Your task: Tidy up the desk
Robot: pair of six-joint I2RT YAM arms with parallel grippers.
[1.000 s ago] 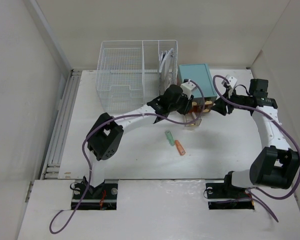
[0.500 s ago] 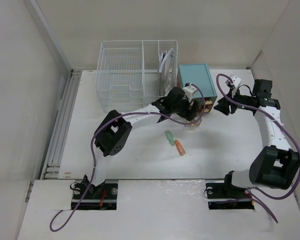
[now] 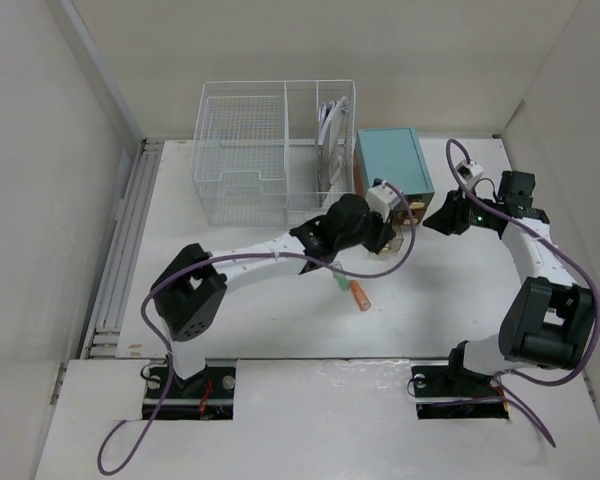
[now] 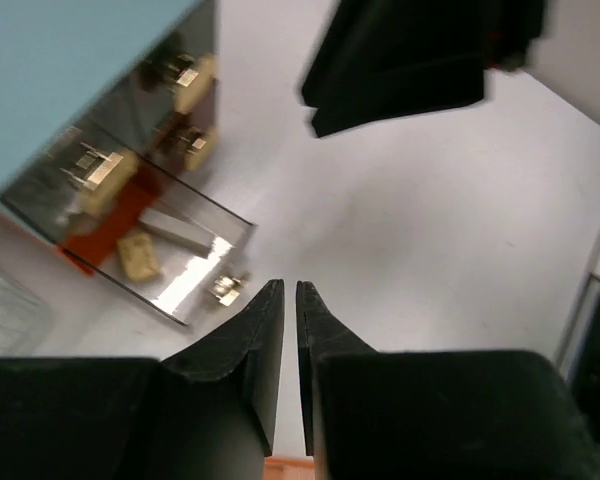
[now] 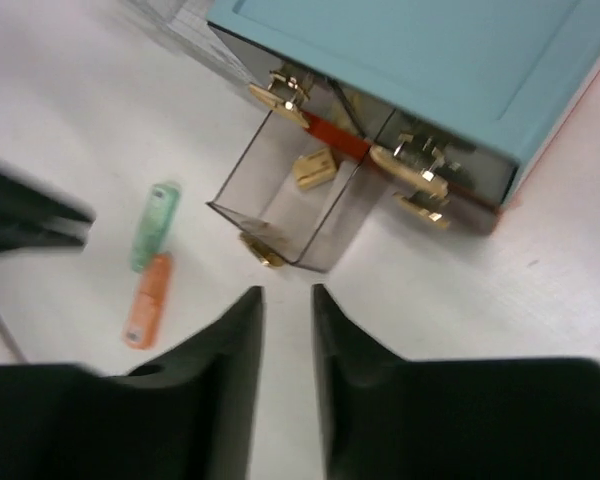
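Counter (image 3: pixel 230 300) status: both pincers empty, two loose pieces lying out.
The counter spans the whole work area under both arms; it is judged rigid, fixed and matte, so it is not itself gripped. From the left: wire basket (image 3: pixel 245 165) at the far side; green piece (image 5: pixel 153 226) and orange piece (image 5: pixel 148 300), probably light and stiff, best pinched across the narrow sides; left pincer (image 4: pixel 290 288) all but closed on nothing, beside the pulled-out clear drawer (image 5: pixel 280 225); teal drawer box (image 3: pixel 390 160); right pincer (image 5: pixel 287 292) slightly parted, empty.
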